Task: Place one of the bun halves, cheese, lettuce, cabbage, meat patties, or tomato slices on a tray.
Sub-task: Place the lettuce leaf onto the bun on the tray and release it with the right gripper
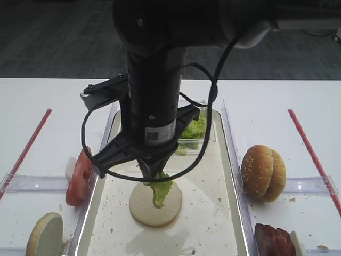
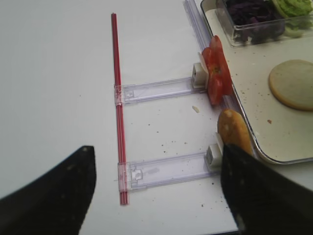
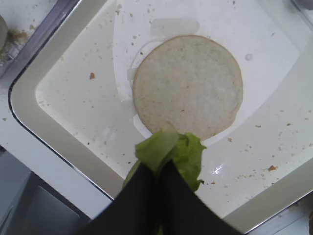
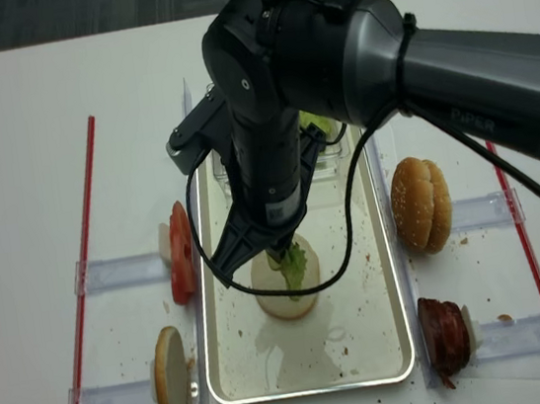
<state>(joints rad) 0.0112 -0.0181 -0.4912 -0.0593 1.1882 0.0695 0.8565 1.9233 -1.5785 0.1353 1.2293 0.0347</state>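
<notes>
My right gripper is shut on a ragged piece of lettuce. The leaf hangs just over a pale flat bun half lying on the tray; whether the two touch I cannot tell. Off to the tray's left, my left gripper stands open over bare table. Tomato slices stand on edge left of the tray. Cabbage fills a tub. No cheese is in view.
A clear tub with a green clump sits at the tray's far end. Sesame bun halves and meat patties stand right of the tray. Another bun half leans at the front left. Red strips edge both sides.
</notes>
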